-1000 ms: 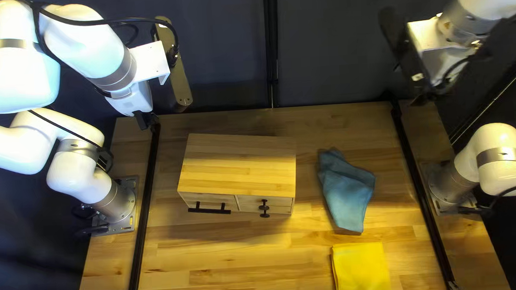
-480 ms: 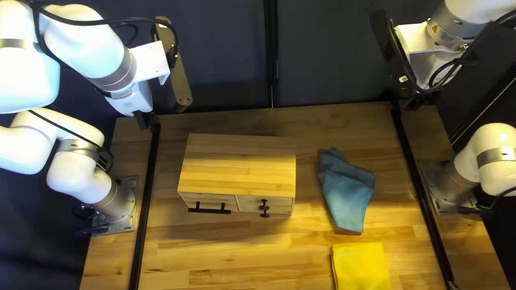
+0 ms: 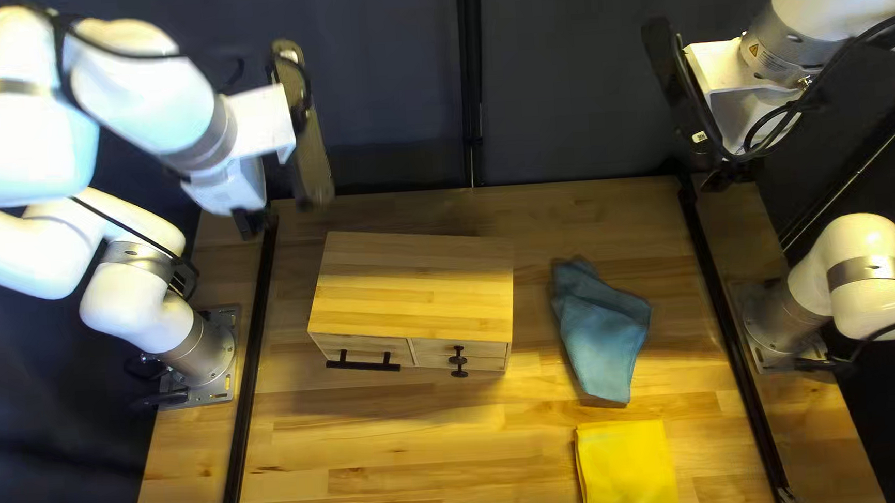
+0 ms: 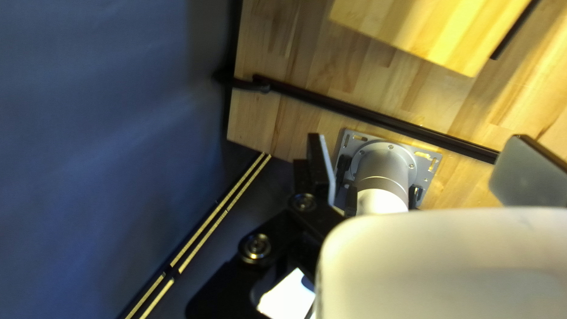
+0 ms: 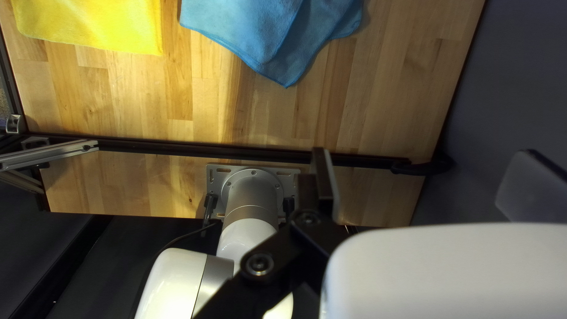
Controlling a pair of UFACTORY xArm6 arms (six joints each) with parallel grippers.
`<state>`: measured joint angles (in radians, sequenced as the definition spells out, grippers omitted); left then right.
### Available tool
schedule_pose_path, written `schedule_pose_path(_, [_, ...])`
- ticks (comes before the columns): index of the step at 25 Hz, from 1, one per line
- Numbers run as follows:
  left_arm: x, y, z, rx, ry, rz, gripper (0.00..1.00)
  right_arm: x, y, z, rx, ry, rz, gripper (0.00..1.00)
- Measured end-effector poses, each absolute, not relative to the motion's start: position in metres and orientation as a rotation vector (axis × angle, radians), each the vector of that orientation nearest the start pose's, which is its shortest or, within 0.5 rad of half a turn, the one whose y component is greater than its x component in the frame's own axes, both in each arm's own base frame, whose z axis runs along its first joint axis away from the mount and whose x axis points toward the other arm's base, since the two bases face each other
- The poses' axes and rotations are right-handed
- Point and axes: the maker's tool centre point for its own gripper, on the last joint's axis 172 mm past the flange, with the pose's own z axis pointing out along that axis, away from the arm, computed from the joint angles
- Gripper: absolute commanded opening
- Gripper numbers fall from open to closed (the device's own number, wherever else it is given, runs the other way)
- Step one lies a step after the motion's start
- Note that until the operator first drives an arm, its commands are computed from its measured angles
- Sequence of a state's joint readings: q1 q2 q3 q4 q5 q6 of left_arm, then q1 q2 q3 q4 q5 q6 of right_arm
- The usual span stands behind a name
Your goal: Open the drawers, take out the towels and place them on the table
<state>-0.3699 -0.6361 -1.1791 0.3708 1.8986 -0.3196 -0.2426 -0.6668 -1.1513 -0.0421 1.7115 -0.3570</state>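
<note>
Lying on the tabletop beside the closed chest, blue towel and yellow towel leave the left fingers and right fingers spread, empty.

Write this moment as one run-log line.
drawers: shut | blue towel: on table, right of chest | yellow towel: on table

Worktop: bright light from above, strongest in the middle.
Drawer chest: top brightly lit, front shaded, soft shadow on the worktop before it.
Curtain: dark, takes almost no light.
Left arm: white shell glares.
</note>
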Motion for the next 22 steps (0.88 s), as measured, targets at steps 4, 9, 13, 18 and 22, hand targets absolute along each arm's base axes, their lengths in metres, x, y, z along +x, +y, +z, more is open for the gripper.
schedule_pose_path(4, [0.264, -0.022, 0.416, -2.766, 0.059, -0.084, 1.00, 0.272, -0.079, 0.423, -3.205, -0.170, -0.144, 1.00])
schedule_pose_path(9, [0.278, -0.069, 0.396, -2.751, 0.269, -0.117, 1.00, 0.272, -0.079, 0.423, -3.205, -0.170, -0.144, 1.00])
schedule_pose_path(13, [0.295, -0.109, 0.374, -2.737, 0.458, -0.128, 1.00, 0.272, -0.079, 0.423, -3.205, -0.170, -0.144, 1.00])
schedule_pose_path(18, [0.315, -0.148, 0.345, -2.704, 0.716, -0.136, 1.00, 0.272, -0.079, 0.423, -3.205, -0.170, -0.144, 1.00])
schedule_pose_path(22, [0.328, -0.173, 0.325, -2.665, 0.910, -0.157, 1.00, 0.272, -0.079, 0.423, -3.205, -0.170, -0.144, 1.00])
